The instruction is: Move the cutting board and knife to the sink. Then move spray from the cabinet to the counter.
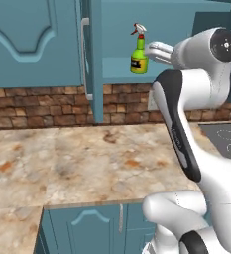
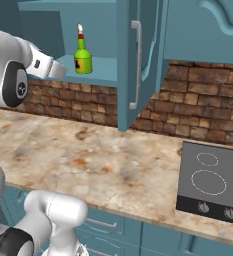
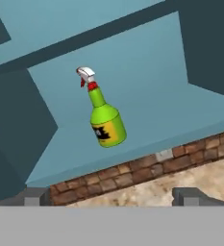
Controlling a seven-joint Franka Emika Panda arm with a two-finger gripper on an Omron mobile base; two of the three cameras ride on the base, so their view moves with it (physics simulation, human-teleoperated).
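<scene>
Spray: small bright green spray bottle (image 3: 106,124) upright on the teal-blue wall cabinet's (image 1: 186,30) pale shelf.
Door: flat teal door (image 2: 138,60) swung open beside bottle.
Claw: claw (image 3: 111,196) open, short of bottle.

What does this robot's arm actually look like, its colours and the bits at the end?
The arm is glossy white with rounded, tube-like segments, a long black strip along one link and dark round caps at the joints. At its end, the gripper has two small dark grey, blocky fingertips.

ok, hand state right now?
Hand: open, holding nothing; spray stands untouched on the cabinet shelf ahead of it.
</scene>
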